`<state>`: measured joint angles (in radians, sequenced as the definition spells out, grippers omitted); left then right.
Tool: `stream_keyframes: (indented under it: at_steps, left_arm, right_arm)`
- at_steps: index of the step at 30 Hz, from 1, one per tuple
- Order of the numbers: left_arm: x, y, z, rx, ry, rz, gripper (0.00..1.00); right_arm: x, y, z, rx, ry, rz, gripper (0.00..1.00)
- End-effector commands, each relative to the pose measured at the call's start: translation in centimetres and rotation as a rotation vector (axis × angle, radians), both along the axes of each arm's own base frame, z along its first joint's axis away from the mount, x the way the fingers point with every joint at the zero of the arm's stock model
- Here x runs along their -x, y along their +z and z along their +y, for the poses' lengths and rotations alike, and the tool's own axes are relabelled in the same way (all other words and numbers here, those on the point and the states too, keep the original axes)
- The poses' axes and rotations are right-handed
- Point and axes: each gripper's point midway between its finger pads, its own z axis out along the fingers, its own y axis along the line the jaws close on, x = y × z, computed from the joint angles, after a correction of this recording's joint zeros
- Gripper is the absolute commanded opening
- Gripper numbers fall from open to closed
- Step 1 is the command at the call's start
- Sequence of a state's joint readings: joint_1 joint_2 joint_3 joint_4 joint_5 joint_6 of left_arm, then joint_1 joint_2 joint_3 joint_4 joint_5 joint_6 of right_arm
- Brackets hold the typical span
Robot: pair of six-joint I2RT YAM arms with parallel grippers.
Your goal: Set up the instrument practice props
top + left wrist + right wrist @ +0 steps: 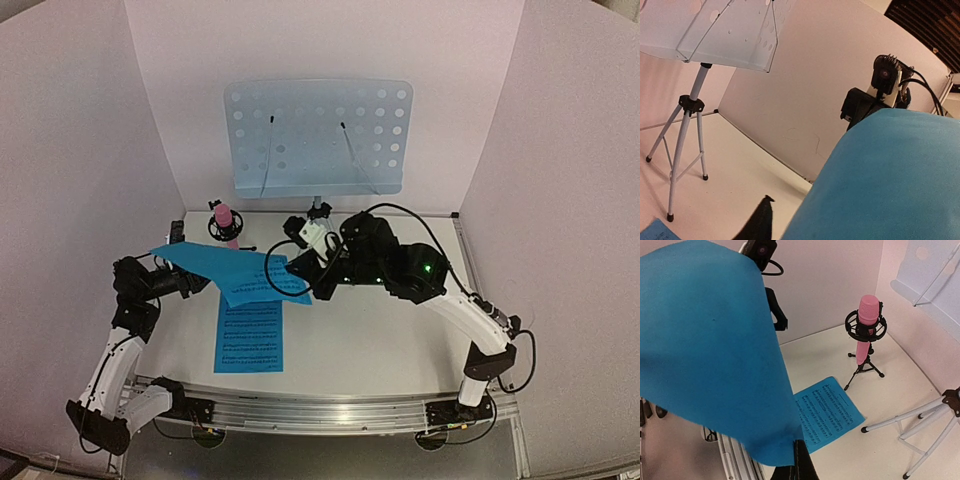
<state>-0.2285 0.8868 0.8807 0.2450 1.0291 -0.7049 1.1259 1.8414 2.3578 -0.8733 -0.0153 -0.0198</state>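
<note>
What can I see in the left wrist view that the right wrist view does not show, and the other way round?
Only the left wrist view shows the tripod whole, with its pole meeting the stand desk. Only the right wrist view shows the pink microphone and the printed staves on the flat sheet. Both show the lifted blue sheet, part of the desk and some tripod legs.
</note>
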Motion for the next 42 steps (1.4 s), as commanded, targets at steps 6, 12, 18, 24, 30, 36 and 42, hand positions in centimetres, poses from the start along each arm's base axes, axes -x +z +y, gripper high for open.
stream_keyframes:
  at_steps: [6, 12, 18, 24, 30, 36, 42]
  left_arm:
    - [1.8, 4.9, 0.2, 0.055, -0.03, -0.069, 0.0]
    - [0.9, 3.7, 0.1, -0.007, 0.0, 0.049, 0.0]
    - [-0.6, 3.5, 0.2, -0.116, 0.054, 0.078, 0.0]
    - [-0.1, 5.2, 0.8, -0.256, 0.103, -0.107, 0.0]
    - [-1.1, 9.0, 1.6, -0.264, 0.198, -0.128, 0.0]
    - [-2.6, 11.5, 1.9, -0.257, 0.255, -0.086, 0.0]
    - [-5.3, 15.2, 4.3, -0.339, 0.483, -0.309, 0.0]
  right_arm:
    - [-0.5, 1.4, -1.0, -0.109, 0.017, 0.129, 0.0]
    - [-1.3, 0.3, -1.8, -0.111, -0.016, 0.195, 0.0]
    - [-1.6, -0.3, -2.0, -0.104, -0.041, 0.217, 0.22]
    - [-2.3, 0.4, -1.8, -0.12, -0.064, 0.195, 0.61]
    - [-4.2, 2.8, -2.0, -0.177, -0.163, 0.145, 0.68]
    - [-6.3, 7.5, -1.6, -0.325, -0.252, 0.106, 0.68]
    - [-11.0, 10.2, -3.3, -0.471, -0.52, -0.003, 0.64]
